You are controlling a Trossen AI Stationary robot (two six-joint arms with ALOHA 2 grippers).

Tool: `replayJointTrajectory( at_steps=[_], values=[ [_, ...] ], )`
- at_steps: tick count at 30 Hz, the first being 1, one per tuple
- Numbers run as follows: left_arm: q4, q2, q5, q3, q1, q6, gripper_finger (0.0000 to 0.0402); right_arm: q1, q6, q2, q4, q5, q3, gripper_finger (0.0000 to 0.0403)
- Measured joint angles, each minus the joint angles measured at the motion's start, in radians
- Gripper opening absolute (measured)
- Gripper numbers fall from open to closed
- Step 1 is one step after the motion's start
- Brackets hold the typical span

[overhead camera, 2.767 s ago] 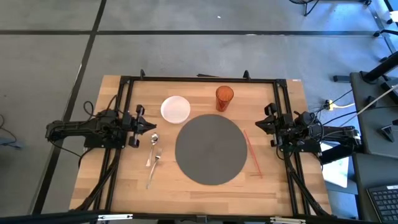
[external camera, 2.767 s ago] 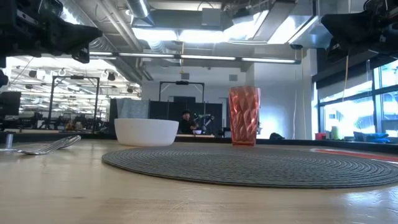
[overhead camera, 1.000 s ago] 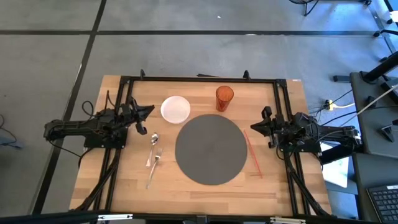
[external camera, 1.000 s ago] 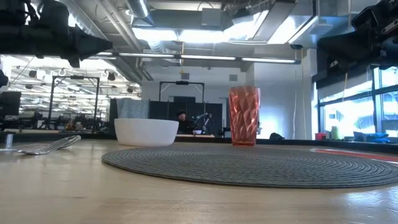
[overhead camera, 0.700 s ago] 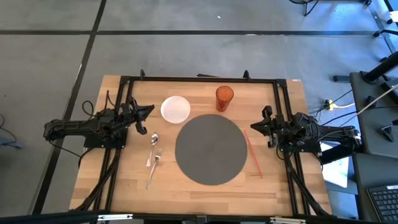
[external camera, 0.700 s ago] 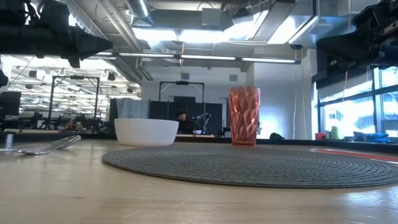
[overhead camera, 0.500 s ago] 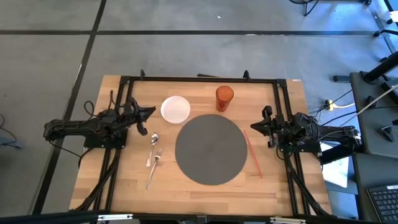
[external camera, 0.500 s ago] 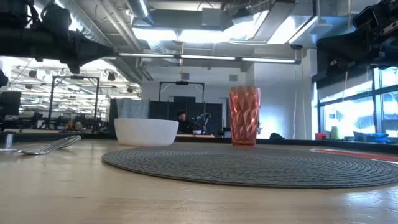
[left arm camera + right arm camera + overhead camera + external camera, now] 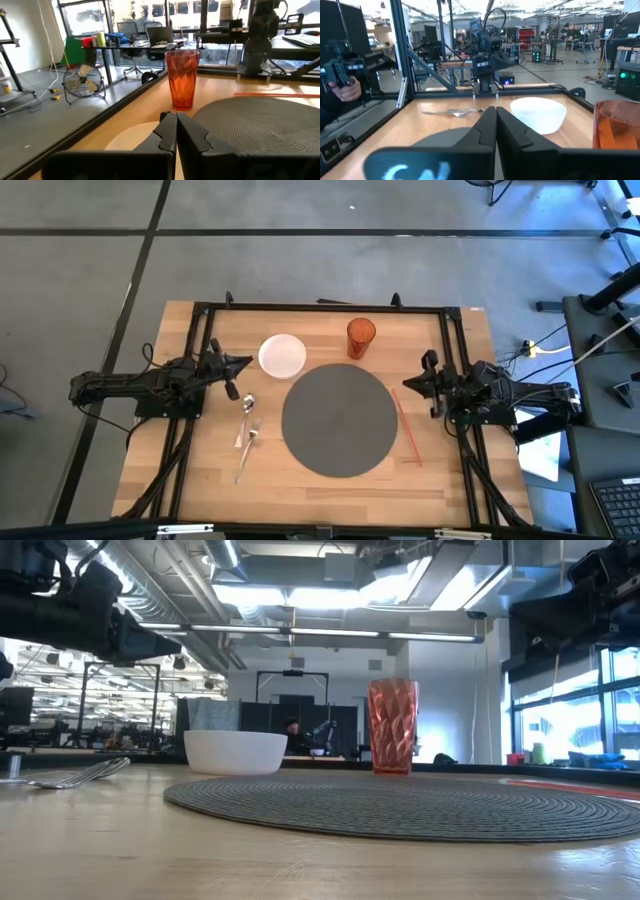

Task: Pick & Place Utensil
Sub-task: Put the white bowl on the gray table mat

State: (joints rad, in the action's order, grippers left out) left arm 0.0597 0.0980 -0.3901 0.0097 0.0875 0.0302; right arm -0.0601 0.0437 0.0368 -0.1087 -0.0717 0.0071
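Observation:
A silver spoon (image 9: 247,404) and a silver fork (image 9: 248,446) lie flat on the wooden table, left of the round grey placemat (image 9: 340,420). Both show in the low view (image 9: 75,775) and the right wrist view (image 9: 452,112). My left gripper (image 9: 247,364) is shut and empty, above the table between the white bowl (image 9: 283,355) and the spoon; its closed fingers show in the left wrist view (image 9: 176,132). My right gripper (image 9: 404,384) is shut and empty at the placemat's right edge; its fingers (image 9: 495,125) are closed.
An orange tumbler (image 9: 361,337) stands behind the placemat, and a thin red straw (image 9: 407,425) lies along the mat's right side. The black frame rails (image 9: 320,308) border the table. A person's hand (image 9: 345,87) shows beyond the table in the right wrist view.
My left gripper has tipped downward a little and swung slightly toward the far edge, toward the bowl, staying shut.

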Motion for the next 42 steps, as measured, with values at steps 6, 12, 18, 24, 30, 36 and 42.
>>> replayJointTrajectory(
  at_steps=[6,12,18,24,30,36,42],
  values=[
    [-0.001,0.000,0.000,0.000,0.000,-0.006,0.0002,0.000,-0.018,-0.001,0.010,-0.003,0.000,0.0008],
    [-0.002,0.000,0.000,0.000,0.000,0.017,0.0002,0.000,-0.025,-0.001,0.018,0.001,0.000,0.0005],
    [-0.002,0.000,-0.006,0.000,0.000,0.020,0.0003,0.000,-0.026,-0.001,0.017,0.001,0.000,0.0019],
    [-0.002,0.000,-0.019,0.001,0.000,0.009,0.0001,0.000,-0.025,-0.001,0.017,0.001,0.000,0.0011],
    [-0.013,0.021,-0.230,0.008,-0.004,-0.024,0.0008,0.000,-0.022,-0.001,0.017,0.001,0.000,0.0004],
    [-0.017,0.075,-0.286,0.010,-0.022,0.002,0.0021,0.000,-0.025,-0.001,0.017,0.002,0.000,0.0020],
    [0.005,0.091,-0.157,0.024,-0.023,-0.023,0.0022,0.000,-0.006,-0.001,0.015,0.035,0.000,0.0019]
  ],
)
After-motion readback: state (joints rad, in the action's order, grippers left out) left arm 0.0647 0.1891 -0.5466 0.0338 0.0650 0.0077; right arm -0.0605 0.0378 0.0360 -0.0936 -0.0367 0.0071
